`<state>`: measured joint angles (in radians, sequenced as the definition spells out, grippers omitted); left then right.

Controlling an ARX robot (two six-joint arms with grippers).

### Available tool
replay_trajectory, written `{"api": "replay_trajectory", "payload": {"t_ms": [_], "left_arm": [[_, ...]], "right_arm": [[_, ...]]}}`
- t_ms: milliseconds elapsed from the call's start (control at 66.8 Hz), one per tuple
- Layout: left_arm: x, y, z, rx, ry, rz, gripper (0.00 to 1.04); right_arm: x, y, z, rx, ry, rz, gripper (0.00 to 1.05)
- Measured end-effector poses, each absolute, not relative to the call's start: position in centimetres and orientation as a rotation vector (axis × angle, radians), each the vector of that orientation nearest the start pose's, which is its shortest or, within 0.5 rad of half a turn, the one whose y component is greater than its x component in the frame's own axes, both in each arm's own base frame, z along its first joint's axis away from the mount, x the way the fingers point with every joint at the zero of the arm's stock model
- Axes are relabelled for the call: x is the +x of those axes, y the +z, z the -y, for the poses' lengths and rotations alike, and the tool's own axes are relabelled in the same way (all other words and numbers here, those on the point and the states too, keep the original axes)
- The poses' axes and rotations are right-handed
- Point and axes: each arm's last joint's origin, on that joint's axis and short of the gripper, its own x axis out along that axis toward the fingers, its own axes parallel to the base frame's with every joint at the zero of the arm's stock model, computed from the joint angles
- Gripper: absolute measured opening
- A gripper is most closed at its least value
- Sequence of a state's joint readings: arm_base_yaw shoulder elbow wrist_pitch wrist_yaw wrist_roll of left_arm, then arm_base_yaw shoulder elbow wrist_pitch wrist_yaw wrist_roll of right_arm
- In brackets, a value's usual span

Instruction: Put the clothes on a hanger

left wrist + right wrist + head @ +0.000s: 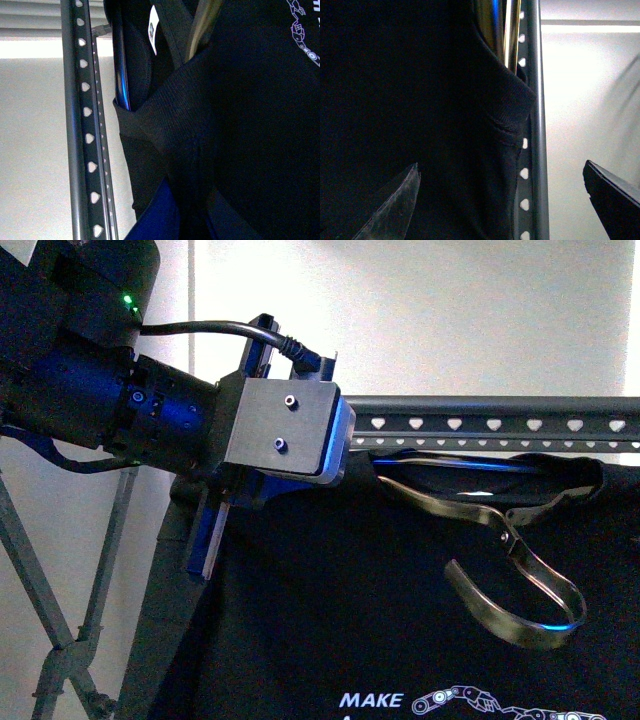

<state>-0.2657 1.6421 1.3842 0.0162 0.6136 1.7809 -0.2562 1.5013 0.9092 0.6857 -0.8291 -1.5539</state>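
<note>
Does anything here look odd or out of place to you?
Yes. The brass-coloured hook is not over the rail. It droops below it, with its curve pointing down across the front of the black T-shirt. A hook would normally stand up above the shirt.

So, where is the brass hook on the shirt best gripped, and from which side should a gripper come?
Probably on the straight strip of the brass hook, just below the collar, coming from the front. It hangs down in front of the black T-shirt, under the rail, so the cloth blocks its back.
</note>
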Motion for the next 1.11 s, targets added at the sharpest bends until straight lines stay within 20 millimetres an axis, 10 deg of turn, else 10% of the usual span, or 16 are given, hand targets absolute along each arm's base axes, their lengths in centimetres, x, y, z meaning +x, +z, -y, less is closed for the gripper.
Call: {"api": "replay_trajectory", "payload": {"t_ms": [404, 958, 1107], "left_arm": [[36.2, 34.0, 11.5, 1.603, -0.833, 0.588, 0.04], [36.2, 34.0, 11.5, 1.599, -0.833, 0.585, 0.04], [36.2, 34.1, 11.5, 1.6, -0.832, 0.594, 0.23]], "right_arm": [[35.8, 29.8, 4.4, -1.463, 0.324, 0.484, 0.96], [36.7, 29.8, 2.9, -1.423, 0.321, 0.477, 0.13], [36.3, 28.9, 2.8, -1.404, 0.363, 0.445, 0.05]]}}
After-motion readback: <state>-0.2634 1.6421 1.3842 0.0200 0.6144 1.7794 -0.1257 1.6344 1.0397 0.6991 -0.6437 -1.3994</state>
